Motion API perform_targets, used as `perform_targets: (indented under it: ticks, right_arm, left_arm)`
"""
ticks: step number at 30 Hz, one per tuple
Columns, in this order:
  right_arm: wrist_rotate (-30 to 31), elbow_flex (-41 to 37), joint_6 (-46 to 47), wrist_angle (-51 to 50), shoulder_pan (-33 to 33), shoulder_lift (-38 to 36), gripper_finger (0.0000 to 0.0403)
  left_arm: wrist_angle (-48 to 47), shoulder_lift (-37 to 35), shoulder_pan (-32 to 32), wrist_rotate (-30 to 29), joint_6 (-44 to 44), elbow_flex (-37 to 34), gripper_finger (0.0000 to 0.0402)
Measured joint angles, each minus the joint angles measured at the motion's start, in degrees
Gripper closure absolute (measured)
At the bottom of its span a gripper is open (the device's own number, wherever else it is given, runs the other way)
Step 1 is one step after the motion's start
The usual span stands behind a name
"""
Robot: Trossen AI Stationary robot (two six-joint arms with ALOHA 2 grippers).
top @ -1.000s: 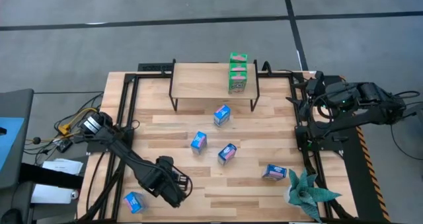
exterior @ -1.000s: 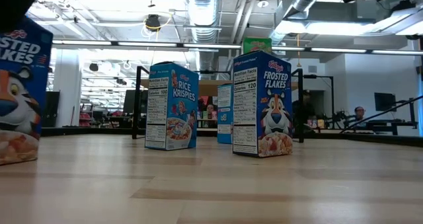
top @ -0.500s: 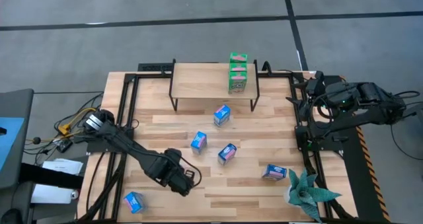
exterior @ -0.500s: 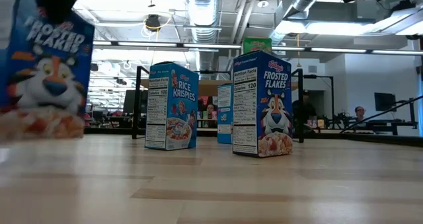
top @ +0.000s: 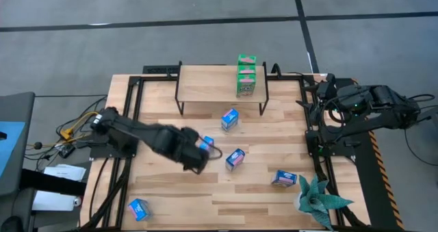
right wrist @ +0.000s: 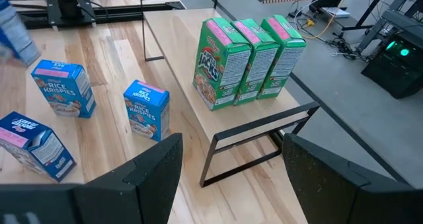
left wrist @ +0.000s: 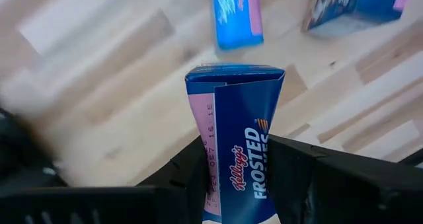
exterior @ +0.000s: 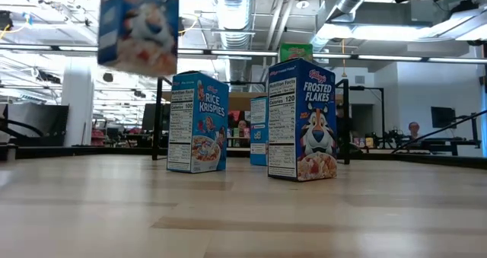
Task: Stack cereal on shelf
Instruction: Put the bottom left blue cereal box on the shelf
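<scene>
My left gripper (top: 196, 160) hangs over the middle of the table, shut on a blue Frosted Flakes cereal box (exterior: 138, 26) that is well above the tabletop. Several more blue cereal boxes stand on the table, among them one (top: 230, 118) just in front of the shelf, one (top: 235, 158) beside my left gripper, one (top: 283, 178) near the plant and one (top: 138, 209) at the near left. The shelf (top: 205, 85) stands at the far edge on thin black legs, with three green boxes (right wrist: 248, 59) upright on its right end. My right gripper (right wrist: 231, 164) waits open at the far right, pointing toward the shelf. My left gripper pinches the Frosted Flakes box between its two fingers (left wrist: 188, 181) by its upper part (left wrist: 234, 178), coming from above and pointing down. The box looks narrower between the fingers than at its free end (left wrist: 234, 75). It hangs roughly upright below them, clear of the table.
A teal spiky plant (top: 318, 199) stands at the near right corner. Black frame rails (top: 130, 116) run along the table's left and right sides, and cables lie off its left edge. The shelf's left part (top: 198, 81) is bare wood.
My left gripper has risen and travelled from the near left part of the table toward its middle, rolling as it went. The Frosted Flakes box went with it, from close to the tabletop to well above it.
</scene>
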Motion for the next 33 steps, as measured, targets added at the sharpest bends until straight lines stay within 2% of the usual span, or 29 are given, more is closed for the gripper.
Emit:
perform_targets:
  ticks: [3,7,14,18,25,33]
  right_arm:
    - [0.0,0.0,0.0,0.0,0.0,0.0,0.0117]
    - [0.0,0.0,0.0,0.0,0.0,0.0,0.0117]
    - [0.0,0.0,0.1,0.0,0.0,0.0,0.0117]
    - [0.0,0.0,0.2,0.0,0.0,0.0,0.0117]
    - [0.0,0.0,0.2,0.0,0.0,0.0,0.0117]
    - [0.0,0.0,1.1,0.0,0.0,0.0,0.0117]
  left_arm:
    - [-1.2,-0.1,3.5,-1.3,8.1,4.8,0.0292]
    - [-0.8,-0.6,9.4,-2.9,23.5,9.8,0.0292]
    - [1.7,-0.7,22.9,-3.6,51.2,13.2,0.0292]
    - [6.0,-0.5,30.7,-1.3,64.8,13.2,0.0292]
    - [19.3,-0.3,42.4,0.2,84.8,12.9,0.0292]
    - [27.3,-0.3,52.5,9.9,100.6,12.9,0.0292]
